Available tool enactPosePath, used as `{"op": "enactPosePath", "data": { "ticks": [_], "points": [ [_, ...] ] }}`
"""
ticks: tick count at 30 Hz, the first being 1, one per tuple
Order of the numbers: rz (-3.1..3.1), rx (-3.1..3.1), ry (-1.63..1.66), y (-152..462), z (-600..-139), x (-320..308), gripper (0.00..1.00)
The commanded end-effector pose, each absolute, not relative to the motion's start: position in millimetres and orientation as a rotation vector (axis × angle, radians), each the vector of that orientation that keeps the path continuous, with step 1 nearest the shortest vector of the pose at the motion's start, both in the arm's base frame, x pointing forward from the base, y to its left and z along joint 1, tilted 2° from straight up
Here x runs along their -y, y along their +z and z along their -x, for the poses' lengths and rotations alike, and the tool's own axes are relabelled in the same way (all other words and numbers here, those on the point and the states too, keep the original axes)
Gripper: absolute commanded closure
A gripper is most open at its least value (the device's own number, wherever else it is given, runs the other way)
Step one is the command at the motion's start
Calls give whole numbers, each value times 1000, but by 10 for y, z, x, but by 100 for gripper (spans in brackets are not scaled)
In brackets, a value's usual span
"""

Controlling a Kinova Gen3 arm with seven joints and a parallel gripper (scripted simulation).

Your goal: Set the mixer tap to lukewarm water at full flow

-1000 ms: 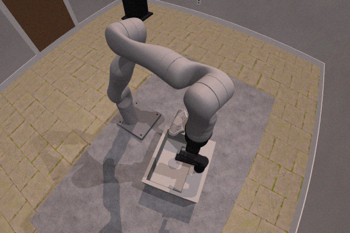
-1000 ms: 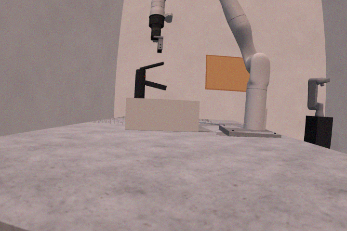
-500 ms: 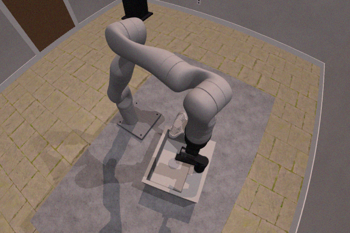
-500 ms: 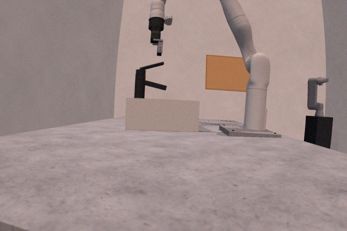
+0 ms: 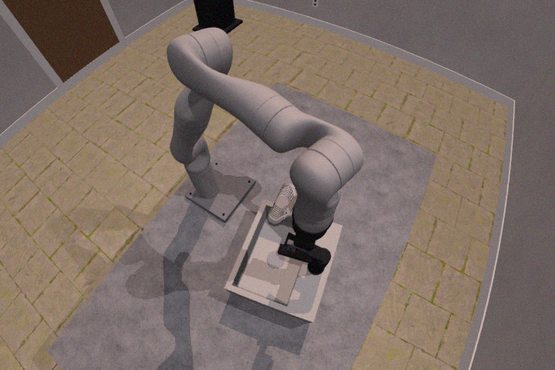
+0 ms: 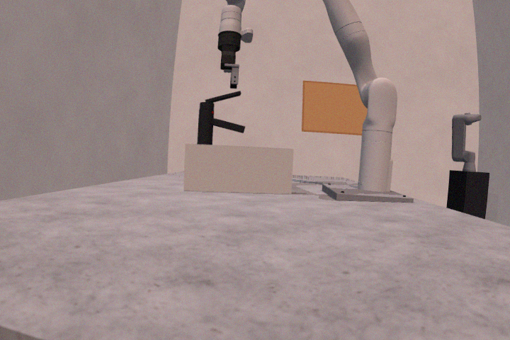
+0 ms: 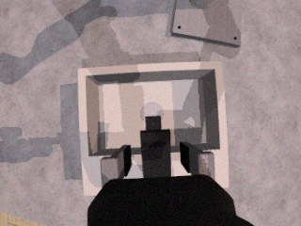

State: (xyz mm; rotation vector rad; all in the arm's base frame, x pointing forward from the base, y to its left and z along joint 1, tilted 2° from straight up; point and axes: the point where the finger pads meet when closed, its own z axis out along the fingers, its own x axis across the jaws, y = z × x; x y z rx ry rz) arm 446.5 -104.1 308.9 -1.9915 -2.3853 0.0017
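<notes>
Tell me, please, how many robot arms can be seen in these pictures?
2. The large grey arm stands on its base plate beside the sink, with its open gripper above the tap lever. A small arm stands on a black pedestal further away.

Pale grey arm (image 5: 260, 109) of thick rounded tubular links, thin dark seam lines ringing the joints, black wrist section, black end effector (image 6: 233, 80) with two short blocky fingers, square grey base plate (image 5: 239, 193) with dark bolt heads at its corners
</notes>
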Motion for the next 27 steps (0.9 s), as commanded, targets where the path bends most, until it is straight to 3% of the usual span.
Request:
{"op": "enactPosePath", "data": {
  "ticks": [1, 27],
  "points": [
    [1990, 2384, 3, 3068, -4453, 1036, 0],
    [1990, 2384, 3, 2950, -4449, 1032, 0]
  ]
}}
